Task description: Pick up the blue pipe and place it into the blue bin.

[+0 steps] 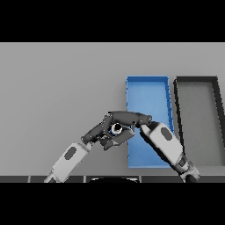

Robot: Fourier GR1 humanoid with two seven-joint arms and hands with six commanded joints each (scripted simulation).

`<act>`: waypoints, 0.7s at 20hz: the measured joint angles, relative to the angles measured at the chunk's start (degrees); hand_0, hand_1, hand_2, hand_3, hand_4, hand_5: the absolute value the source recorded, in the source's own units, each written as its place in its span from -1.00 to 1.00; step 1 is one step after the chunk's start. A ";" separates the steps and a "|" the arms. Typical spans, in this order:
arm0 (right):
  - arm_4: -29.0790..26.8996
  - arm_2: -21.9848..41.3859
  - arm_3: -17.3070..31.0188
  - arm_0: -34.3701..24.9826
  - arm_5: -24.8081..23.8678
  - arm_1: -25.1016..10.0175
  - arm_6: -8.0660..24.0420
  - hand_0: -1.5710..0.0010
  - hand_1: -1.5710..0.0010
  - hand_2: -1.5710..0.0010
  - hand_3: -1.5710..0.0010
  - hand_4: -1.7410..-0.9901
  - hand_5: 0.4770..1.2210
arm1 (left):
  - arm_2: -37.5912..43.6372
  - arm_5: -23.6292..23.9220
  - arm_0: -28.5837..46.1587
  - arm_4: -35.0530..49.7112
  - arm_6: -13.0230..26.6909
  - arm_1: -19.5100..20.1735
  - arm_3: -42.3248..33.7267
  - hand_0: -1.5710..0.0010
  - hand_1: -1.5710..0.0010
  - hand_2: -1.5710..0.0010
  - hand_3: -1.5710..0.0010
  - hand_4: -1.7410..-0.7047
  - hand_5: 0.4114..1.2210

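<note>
Both dark hands met just off left wall of open blue rectangular bin [147,94]; right hand [125,117] curled over small blue pipe [117,128], seen end-on; left hand [100,131] touching, grip unclear.

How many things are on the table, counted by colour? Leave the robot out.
Blue: 2, the bin and the pipe
Black: 1, the second bin
Total: 3

Even, diffuse light is falling flatly across the grey table [57,88], giving no glare and casting only faint soft shading beneath the arms, while edges everywhere are looking slightly soft and blurred.
</note>
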 measured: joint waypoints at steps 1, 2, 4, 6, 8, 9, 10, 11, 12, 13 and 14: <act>-0.85 0.46 0.17 -0.02 -0.47 0.31 -0.41 -0.92 -0.92 -0.92 -0.91 -0.26 0.79 | 0.17 -0.11 -0.06 -0.35 0.23 -0.28 -0.11 -1.00 -1.00 -1.00 -0.96 -0.98 1.00; -2.08 0.58 0.44 -0.28 -0.87 0.32 0.30 -0.94 -0.94 -0.94 -0.92 -0.28 0.83 | 0.39 -0.42 -0.29 -0.38 0.42 -0.44 -0.02 -1.00 -1.00 -1.00 -0.97 -0.98 1.00; -4.23 0.64 -0.12 -0.17 -1.60 -0.19 2.21 -0.96 -0.96 -0.96 -0.95 -0.30 0.89 | 0.25 -0.53 0.29 -0.69 -0.39 -0.44 -0.48 -1.00 -0.93 -0.86 -0.87 -0.84 1.00; -3.69 0.76 0.01 0.06 -1.81 -0.07 0.67 -0.97 -0.98 -0.98 -0.97 -0.31 0.93 | 0.10 -0.41 0.20 -3.30 -0.81 0.11 -0.65 -0.33 -0.26 -0.21 -0.23 -0.39 1.00; -3.00 1.06 -1.24 0.19 -2.48 -0.71 1.83 -0.98 -0.98 -0.98 -0.98 -0.32 0.96 | 0.18 -2.19 0.55 -4.40 -1.65 0.30 -0.55 0.15 0.19 0.23 0.22 -0.01 1.00; -3.11 0.91 -0.93 0.20 -2.73 -0.82 1.77 -0.99 -0.99 -0.99 -0.98 -0.32 0.96 | 0.43 -3.30 -0.15 -5.53 -2.00 0.38 0.14 0.32 0.35 0.38 0.37 0.15 1.00; -2.82 1.39 -0.98 0.40 -3.27 -0.56 1.18 -0.99 -0.99 -0.99 -0.99 -0.32 0.97 | 0.64 -4.22 -0.17 -7.05 -1.50 0.58 -0.11 0.45 0.48 0.50 0.50 0.30 0.82; -2.77 1.53 -1.56 0.15 -3.84 -0.52 1.35 -0.99 -0.99 -0.99 -0.99 -0.33 0.98 | 0.82 -4.45 -0.39 -8.59 -3.87 0.46 0.24 0.56 0.59 0.60 0.60 0.43 0.61; -2.72 1.60 -1.55 0.79 -3.58 -1.02 0.56 -0.99 -0.99 -0.99 -0.99 -0.33 0.98 | 0.93 -4.25 -0.42 -10.14 -4.30 0.27 0.96 0.65 0.67 0.68 0.68 0.52 0.38; -2.77 1.49 -1.28 0.31 -3.96 -1.08 1.32 -0.99 -0.99 -0.99 -0.99 -0.33 0.99 | 1.06 -3.56 -0.43 -10.57 -3.39 -0.11 1.06 0.72 0.74 0.75 0.74 0.58 0.21; -3.16 1.64 -1.66 0.30 -4.14 -1.11 1.75 -1.00 -1.00 -1.00 -0.99 -0.33 0.99 | 0.93 -3.46 0.06 -10.48 -2.73 -0.17 0.62 0.78 0.79 0.80 0.79 0.63 0.05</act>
